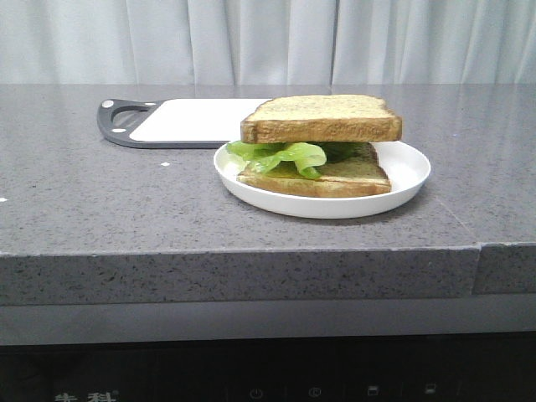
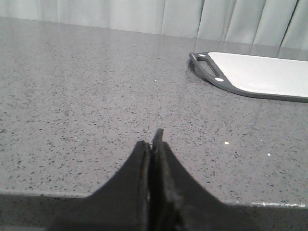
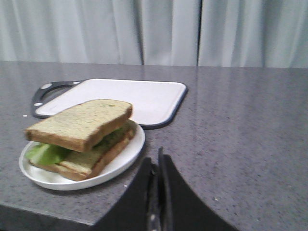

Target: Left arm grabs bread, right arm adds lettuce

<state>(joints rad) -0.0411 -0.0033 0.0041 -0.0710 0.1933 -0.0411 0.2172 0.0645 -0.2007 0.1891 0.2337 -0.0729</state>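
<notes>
Here, a white plate (image 1: 408,172) is sitting on the grey speckled surface (image 1: 100,209), and a sandwich is resting on it: the bread (image 1: 322,118) is lying flat on top, the lettuce (image 1: 276,156) is spilling out beneath it toward the left side, and a second slice (image 1: 335,179) is lying underneath on the plate. Behind the plate, a white cutting board (image 1: 188,119) with a dark rim and handle is lying flat; from the front its near edge is appearing to pass just behind the plate, though whether they are touching is hard to tell. Neither arm is showing in the front view. In the left wrist view, the left fingers (image 2: 153,149) are pressing together with nothing between them, hovering over bare surface near its front edge, with the cutting board well apart. In the right wrist view, the right fingers (image 3: 156,166) are likewise clenched on nothing, hanging just beside the plate and not touching the sandwich.
</notes>
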